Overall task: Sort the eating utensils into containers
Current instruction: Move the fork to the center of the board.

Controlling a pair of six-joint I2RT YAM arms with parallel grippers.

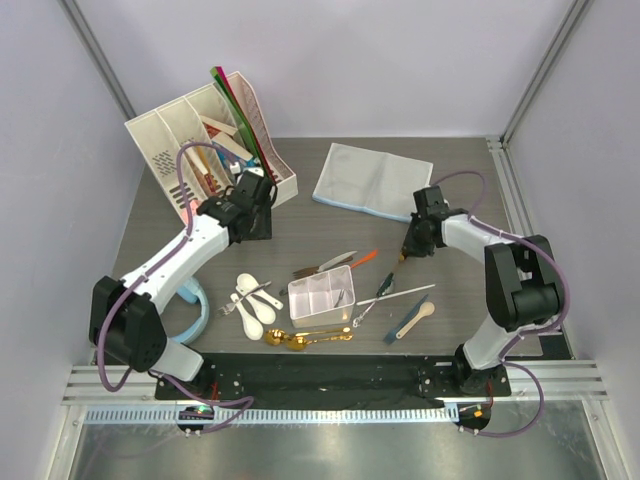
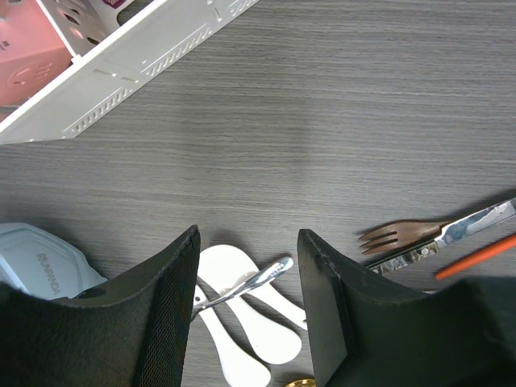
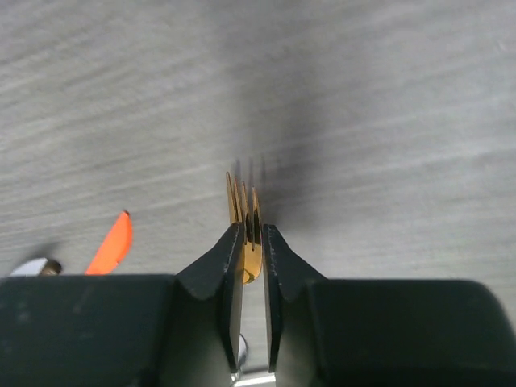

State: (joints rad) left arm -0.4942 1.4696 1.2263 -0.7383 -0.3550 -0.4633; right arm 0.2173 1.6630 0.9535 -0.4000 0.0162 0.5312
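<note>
from above, the right gripper (image 1: 406, 257) hung just right of the small white translucent divided plastic box (image 1: 310, 300). at the left wrist, the left gripper (image 2: 247, 235) stood spread above white ceramic soup spoons (image 2: 242, 330). at the right wrist, jaws pinched a thin gold metal fork (image 3: 243, 201) below its tines: stiff, light, probably slippery, so gripping the neck looked sound.

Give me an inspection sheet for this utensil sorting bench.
Surface: dark grey wood-grain table, no spills seen.
Job's things: white translucent divided plastic box; white ceramic soup spoons, gold spoons, wooden spoon loose around it.
Clutter: grey-blue cloth, white slotted file organiser.
End effectors: left end effector open, empty; right end effector shut on gold fork.
Cables: purple cables along both arms.
Surroundings: pale walls; metal frame rails.
</note>
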